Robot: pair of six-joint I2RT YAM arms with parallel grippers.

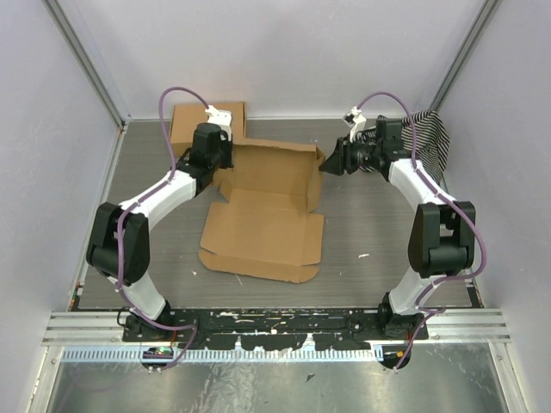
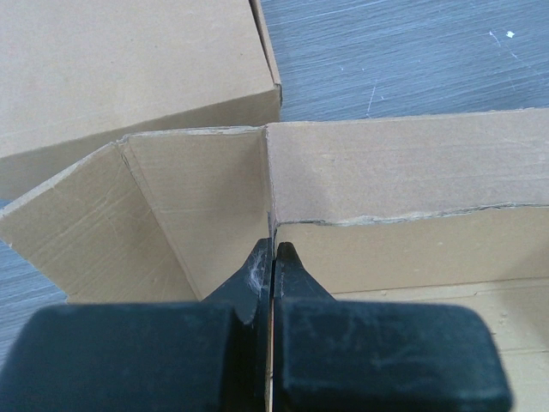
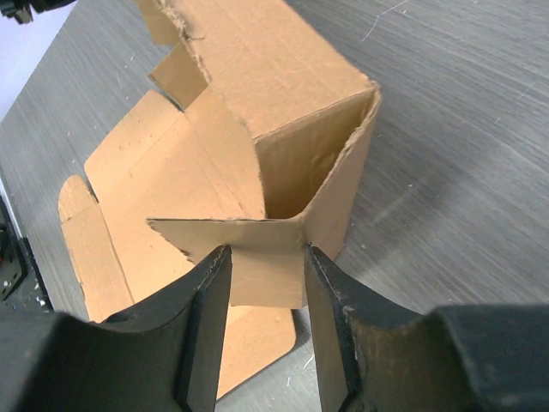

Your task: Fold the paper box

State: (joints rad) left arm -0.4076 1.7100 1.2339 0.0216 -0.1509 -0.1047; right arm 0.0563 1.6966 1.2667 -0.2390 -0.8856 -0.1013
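Paper box [image 1: 267,225] half raised, left hand [image 2: 273,251] closed inside its corner

Pale lilac walls [image 1: 284,52] enclose a grey wood-grain bench [image 1: 379,232] on three sides; aluminium posts [image 1: 86,60] rise at 11 and 1 o'clock, a slotted aluminium rail [image 1: 95,327] runs along 6 o'clock, a striped cloth [image 1: 437,136] lies at 2 o'clock.

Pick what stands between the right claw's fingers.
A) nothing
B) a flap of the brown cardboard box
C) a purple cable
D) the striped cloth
A: the right wrist view shows a flap of the paper box beyond the jaws of the open right claw.
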